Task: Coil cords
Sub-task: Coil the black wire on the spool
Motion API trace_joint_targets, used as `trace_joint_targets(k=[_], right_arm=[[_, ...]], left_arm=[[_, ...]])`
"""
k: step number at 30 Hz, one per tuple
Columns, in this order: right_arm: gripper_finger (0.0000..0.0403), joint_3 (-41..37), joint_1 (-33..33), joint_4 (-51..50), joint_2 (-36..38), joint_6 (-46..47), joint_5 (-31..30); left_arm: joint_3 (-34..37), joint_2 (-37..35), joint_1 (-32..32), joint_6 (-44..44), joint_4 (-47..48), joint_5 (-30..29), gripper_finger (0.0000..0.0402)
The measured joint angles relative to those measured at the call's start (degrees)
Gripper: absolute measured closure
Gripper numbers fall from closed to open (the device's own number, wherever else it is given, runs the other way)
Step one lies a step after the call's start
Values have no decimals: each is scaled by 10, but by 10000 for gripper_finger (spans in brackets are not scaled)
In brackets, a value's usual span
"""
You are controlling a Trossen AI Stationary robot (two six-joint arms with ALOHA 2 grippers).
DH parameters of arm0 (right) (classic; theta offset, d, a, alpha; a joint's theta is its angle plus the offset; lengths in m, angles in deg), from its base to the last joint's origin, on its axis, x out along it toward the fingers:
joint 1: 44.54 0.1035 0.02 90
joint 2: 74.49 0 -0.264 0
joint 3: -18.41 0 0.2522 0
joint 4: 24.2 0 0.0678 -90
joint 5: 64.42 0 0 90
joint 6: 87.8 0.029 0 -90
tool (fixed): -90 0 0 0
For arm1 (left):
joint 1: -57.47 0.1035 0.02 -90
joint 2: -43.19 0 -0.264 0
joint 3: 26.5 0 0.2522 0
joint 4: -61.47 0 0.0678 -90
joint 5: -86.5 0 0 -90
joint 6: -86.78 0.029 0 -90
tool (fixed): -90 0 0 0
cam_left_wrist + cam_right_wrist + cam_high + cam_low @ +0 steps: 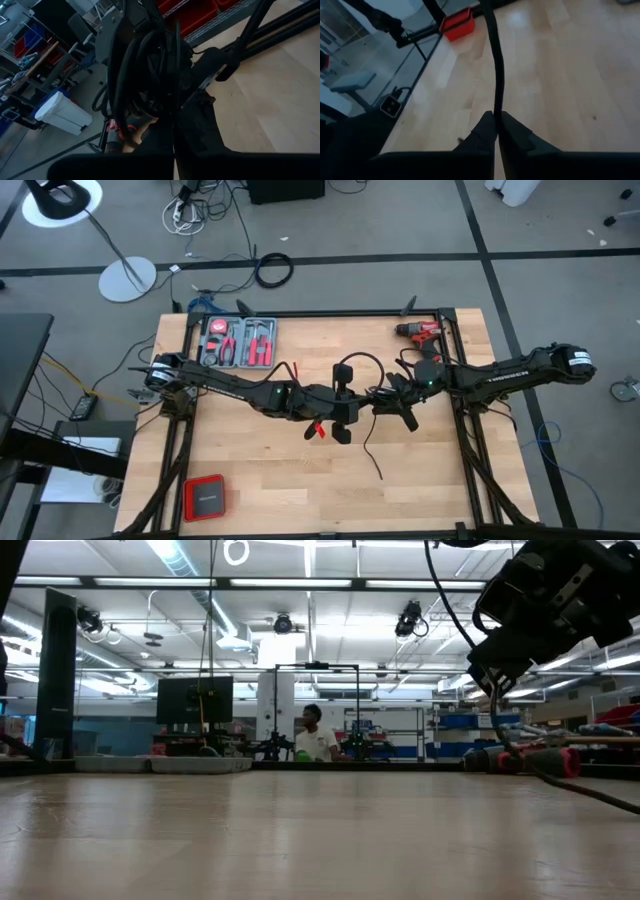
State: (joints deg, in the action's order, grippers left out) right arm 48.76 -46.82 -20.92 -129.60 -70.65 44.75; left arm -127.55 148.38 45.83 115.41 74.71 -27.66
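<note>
The thin black cord (366, 358) hangs between my two grippers above the middle of the table. One stretch arches as a loop on the far side. A loose tail (372, 460) runs toward the near edge and lies on the wood. My left gripper (343, 412) reaches in from the left and is shut on the cord (176, 65). My right gripper (385, 402) reaches in from the right, close to the left one, and is shut on the cord (496, 60). In the low view the cord (505, 725) drops from a gripper to the tabletop. My left gripper (175, 150) has a thin strand of the cord (175, 132) coming out from between its two shut fingers. Which part of the cord this is stays dark in the frame. The strand is lifted clear of the table. My right gripper (496, 119) pinches the cord (496, 107) between its two fingers, somewhere along its length, not at an end. The fingers point slightly downward toward the table's left. The cord runs straight out ahead of them, above the wood.
A red drill (420, 332) lies at the far right. An open tool case with red-handled pliers (238, 342) sits at the far left, and a red box (205, 498) at the near left corner. Black frame rails border the table. A person (315, 735) sits in the room behind.
</note>
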Motion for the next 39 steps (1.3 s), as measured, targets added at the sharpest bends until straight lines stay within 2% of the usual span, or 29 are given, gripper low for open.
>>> trace_joint_targets(k=[12,16,21,27,33,39], right_arm=[[401,1,55,-103,0,-8,-19],[401,1,70,-158,1,-8,-62],[401,1,79,-181,9,-9,-98],[401,0,97,-204,46,-45,-146],[401,0,101,-279,94,-58,-201],[401,0,101,-279,148,-84,-227]], left_arm=[[0,-1,-1,-16,26,-16,402],[0,-13,-4,-40,57,-16,402],[0,-36,-11,-77,92,-18,402],[0,-43,-13,-136,169,-20,402],[0,-43,-18,-168,206,-19,402],[0,-43,-18,-202,252,2,402]])
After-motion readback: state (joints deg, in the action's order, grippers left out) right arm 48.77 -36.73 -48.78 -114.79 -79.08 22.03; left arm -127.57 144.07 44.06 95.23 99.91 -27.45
